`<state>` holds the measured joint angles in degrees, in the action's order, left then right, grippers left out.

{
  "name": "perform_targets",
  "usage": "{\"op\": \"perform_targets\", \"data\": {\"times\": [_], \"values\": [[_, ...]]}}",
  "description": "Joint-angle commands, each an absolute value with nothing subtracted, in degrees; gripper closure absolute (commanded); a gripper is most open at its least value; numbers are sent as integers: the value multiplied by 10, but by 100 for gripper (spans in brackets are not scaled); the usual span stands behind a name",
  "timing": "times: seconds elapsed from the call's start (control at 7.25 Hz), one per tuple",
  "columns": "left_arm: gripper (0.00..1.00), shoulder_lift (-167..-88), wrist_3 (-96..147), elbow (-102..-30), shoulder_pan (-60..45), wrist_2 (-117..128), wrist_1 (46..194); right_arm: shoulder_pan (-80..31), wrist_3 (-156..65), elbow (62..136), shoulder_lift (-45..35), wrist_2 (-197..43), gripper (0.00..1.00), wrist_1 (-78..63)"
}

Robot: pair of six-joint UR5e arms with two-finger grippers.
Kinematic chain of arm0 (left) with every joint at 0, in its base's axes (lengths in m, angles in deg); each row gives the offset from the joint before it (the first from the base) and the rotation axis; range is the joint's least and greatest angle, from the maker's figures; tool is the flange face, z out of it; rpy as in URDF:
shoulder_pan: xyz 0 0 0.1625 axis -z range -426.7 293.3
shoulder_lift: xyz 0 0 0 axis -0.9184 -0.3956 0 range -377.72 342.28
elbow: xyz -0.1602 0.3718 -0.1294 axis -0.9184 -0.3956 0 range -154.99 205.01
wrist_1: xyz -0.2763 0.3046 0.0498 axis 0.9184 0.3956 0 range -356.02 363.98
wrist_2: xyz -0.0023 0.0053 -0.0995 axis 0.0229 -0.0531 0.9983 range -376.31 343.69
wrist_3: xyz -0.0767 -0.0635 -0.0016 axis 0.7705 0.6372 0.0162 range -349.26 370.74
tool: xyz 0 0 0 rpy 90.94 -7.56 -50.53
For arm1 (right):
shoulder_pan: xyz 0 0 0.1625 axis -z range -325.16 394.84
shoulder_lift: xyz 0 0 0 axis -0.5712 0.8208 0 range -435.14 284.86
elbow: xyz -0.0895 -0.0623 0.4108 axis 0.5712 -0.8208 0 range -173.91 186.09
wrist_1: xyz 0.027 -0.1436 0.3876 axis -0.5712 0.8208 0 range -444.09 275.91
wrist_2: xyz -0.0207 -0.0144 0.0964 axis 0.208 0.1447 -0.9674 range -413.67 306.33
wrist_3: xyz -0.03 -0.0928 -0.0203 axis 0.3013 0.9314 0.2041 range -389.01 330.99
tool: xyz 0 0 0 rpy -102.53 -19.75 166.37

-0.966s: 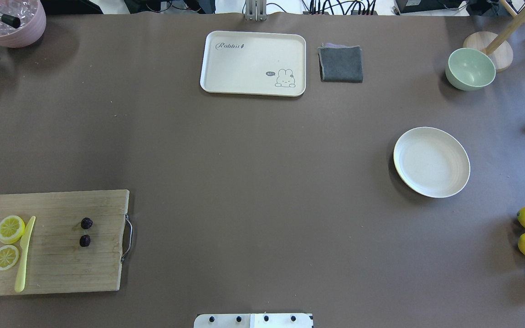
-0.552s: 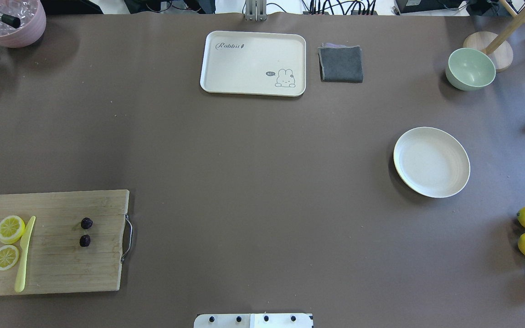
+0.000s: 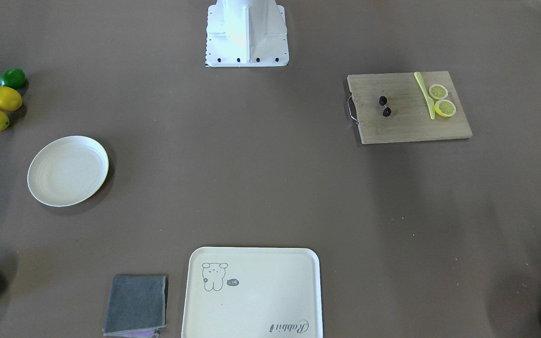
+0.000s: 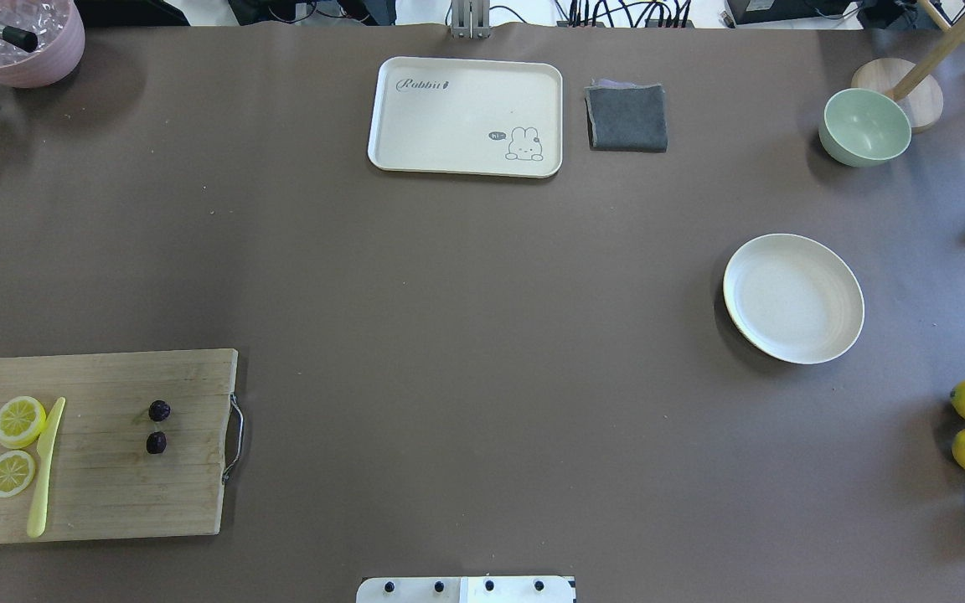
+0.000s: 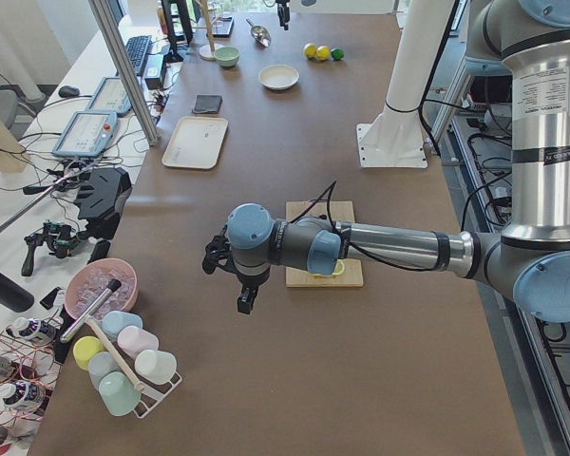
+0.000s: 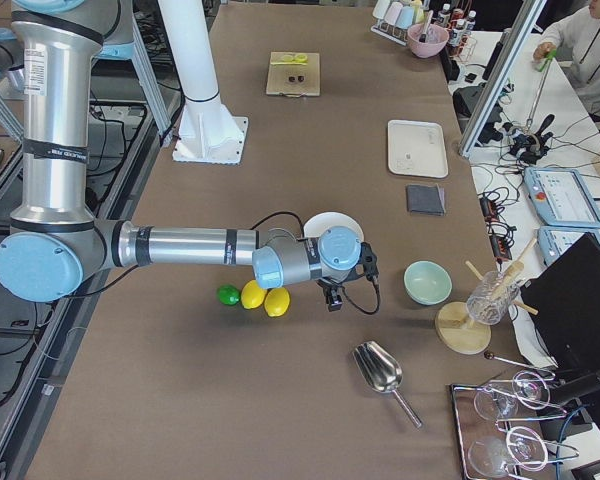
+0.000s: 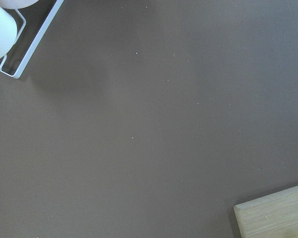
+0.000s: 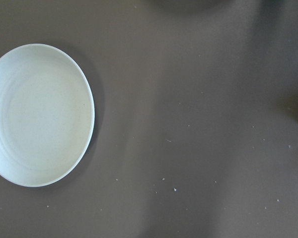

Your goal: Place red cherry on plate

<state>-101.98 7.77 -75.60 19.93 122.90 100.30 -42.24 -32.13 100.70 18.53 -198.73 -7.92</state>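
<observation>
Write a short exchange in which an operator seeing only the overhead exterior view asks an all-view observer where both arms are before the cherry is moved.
Operator: I see the red cherry on the cutting board and the empty plate, but no arms. Where is the left gripper?
Observer: The exterior left view shows it hanging over bare table, between the cutting board and the cup rack.
Operator: And the right gripper?
Observer: The exterior right view shows it over bare table beside the plate, towards the green bowl.
</observation>
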Motion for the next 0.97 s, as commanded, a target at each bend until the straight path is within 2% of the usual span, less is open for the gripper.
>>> {"op": "perform_targets", "data": {"times": [0.0,0.28,0.55,0.83], "values": [[2,-1016,78,-756,199,1231,1038,-380,-375,1003,171,-1961,1,-110],[2,-991,81,-756,199,1231,1072,-333,-455,989,153,-1949,10,-170],[2,-992,80,-751,199,1229,1072,-321,-456,913,112,-1953,10,-232],[2,-988,81,-753,199,1230,1072,-313,-485,908,94,-1949,10,-243]]}}
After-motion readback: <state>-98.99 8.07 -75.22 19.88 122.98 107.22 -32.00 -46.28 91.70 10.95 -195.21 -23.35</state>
